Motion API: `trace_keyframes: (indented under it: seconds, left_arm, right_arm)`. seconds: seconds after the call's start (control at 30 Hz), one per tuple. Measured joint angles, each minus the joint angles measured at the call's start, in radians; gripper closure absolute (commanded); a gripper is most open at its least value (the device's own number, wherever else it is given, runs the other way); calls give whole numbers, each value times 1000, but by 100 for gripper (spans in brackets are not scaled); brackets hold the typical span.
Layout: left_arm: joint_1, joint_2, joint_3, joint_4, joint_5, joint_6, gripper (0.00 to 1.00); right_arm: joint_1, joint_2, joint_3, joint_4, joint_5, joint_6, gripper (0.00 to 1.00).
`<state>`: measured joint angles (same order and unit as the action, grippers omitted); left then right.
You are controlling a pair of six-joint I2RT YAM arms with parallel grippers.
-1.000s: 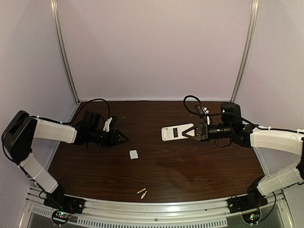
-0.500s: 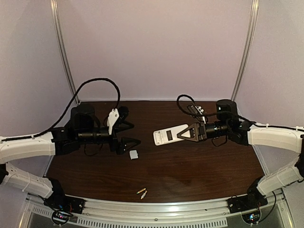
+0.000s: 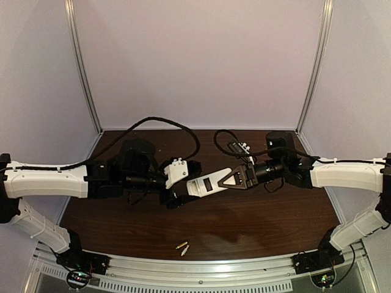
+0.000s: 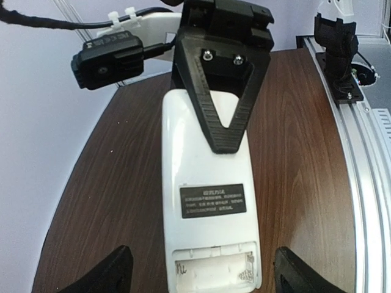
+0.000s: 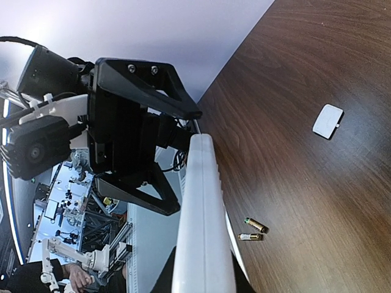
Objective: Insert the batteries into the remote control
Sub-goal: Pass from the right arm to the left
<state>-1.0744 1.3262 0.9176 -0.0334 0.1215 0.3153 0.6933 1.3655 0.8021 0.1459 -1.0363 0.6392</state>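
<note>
The white remote control (image 3: 206, 184) hangs above the table with its plain back up, and my right gripper (image 3: 230, 178) is shut on its far half. In the left wrist view the remote control (image 4: 208, 183) shows a dark label and an uncovered, empty battery recess (image 4: 214, 268). My left gripper (image 4: 206, 276) is open, its jaws on either side of the recess end without touching it. Two gold batteries (image 3: 182, 247) lie side by side near the table's front edge, also seen as batteries (image 5: 253, 229) in the right wrist view. There the remote control (image 5: 201, 220) shows edge-on in my right gripper (image 5: 203, 284).
A small white cover piece (image 5: 328, 120) lies on the dark wood table (image 3: 263, 220); the left arm hides it from above. A metal rail (image 3: 201, 271) runs along the front edge. Cables loop over both wrists.
My left arm has swung right to the middle and its jaws have opened wide. My right arm has carried the remote leftward, so its recess end now sits between the left jaws.
</note>
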Motion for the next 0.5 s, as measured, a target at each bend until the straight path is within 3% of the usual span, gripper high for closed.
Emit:
trace_keyframes:
  seconds: [0.5]
  left_arm:
    - [-27,69,45,-47,-108,17,41]
  right_arm:
    - [17,13,13,71,1,58,100]
